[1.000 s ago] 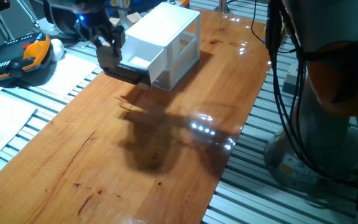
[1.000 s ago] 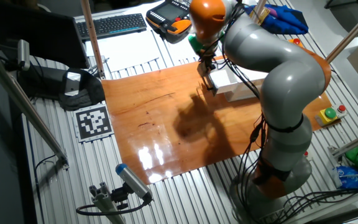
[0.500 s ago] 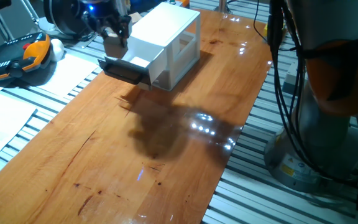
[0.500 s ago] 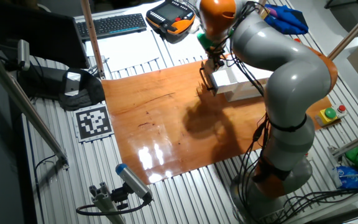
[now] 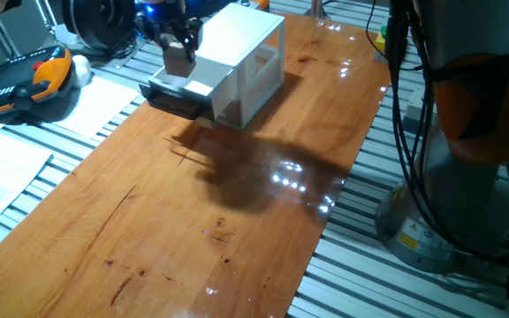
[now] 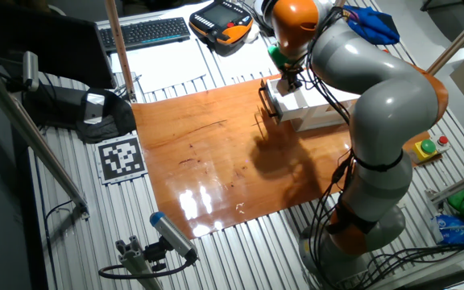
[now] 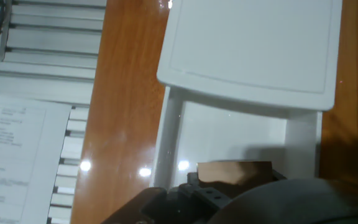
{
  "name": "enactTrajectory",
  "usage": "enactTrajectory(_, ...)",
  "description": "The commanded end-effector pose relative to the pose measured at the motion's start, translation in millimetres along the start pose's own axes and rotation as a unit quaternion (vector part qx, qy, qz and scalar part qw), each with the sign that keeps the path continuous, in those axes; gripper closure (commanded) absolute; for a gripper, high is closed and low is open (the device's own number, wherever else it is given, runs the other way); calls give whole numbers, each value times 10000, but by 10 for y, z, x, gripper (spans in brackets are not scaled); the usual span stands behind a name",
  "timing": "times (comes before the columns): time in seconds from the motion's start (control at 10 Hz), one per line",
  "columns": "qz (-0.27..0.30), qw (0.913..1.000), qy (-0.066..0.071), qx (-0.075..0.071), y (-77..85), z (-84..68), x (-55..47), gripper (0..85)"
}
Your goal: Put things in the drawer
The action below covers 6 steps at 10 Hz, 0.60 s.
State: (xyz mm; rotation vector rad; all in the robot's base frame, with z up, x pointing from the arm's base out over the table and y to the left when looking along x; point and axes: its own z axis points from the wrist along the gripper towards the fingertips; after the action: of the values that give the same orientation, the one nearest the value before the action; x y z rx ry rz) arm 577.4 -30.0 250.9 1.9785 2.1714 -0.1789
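Beige wooden cube [image 7: 234,171] pinched in claw [image 5: 179,62] above open drawer [image 7: 229,134]; lower straight, release only once well inside tray walls.

Table top [image 5: 237,230]: varnished wood, reddish-brown, glossy, with bright lamp reflections at centre frame and dark scratch marks lower left. Cabinet [image 5: 237,53]: smooth white plastic-like panels, faint sheen. Drawer [image 7: 229,140]: same white finish, glossy inside; handle bar [image 5: 170,100] dark and matt. Cube [image 7: 234,171]: pale wood, matt, plain face. Surrounding base [image 5: 78,115]: ribbed silver metal slats. Sheets [image 5: 7,168] at left frame: white matt paper.
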Motion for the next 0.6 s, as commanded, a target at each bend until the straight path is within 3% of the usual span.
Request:
enactTrajectory(0.0, 35, 10000, -33, -24, -24, 47, -44, 850)
enactTrajectory(0.2, 102, 9999, -50, -46, -37, 172, -53, 850)
enactTrajectory(0.5, 196, 9997, -130, -111, -24, 338, 14, 850)
